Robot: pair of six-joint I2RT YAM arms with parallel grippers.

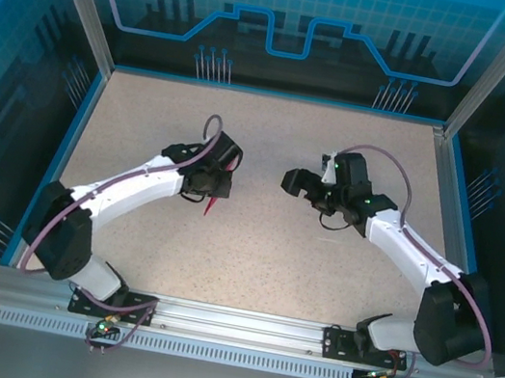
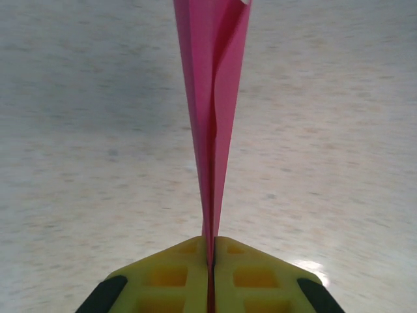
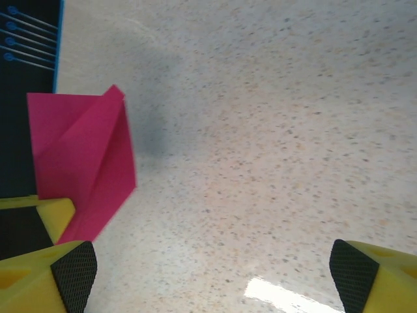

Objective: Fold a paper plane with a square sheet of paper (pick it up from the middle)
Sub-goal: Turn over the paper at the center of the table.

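Note:
The square sheet of paper is folded into a narrow, pointed magenta paper plane [image 2: 212,98] with a central crease. My left gripper [image 2: 213,244] is shut on its lower edge, and the paper rises out of the yellow fingers above the table. From the top camera, just a pink tip [image 1: 213,206] pokes out under the left gripper [image 1: 211,190]. My right gripper [image 3: 215,274] stands wide open with nothing between its pads, off to the right of the paper [image 3: 81,150]. It hovers mid-table [image 1: 303,188], apart from the left one.
The speckled beige tabletop [image 1: 248,267] is walled by blue panels, with a metal rail [image 1: 238,328] along the near edge. A yellow finger [image 3: 55,212] of the left gripper shows beside the paper in the right wrist view.

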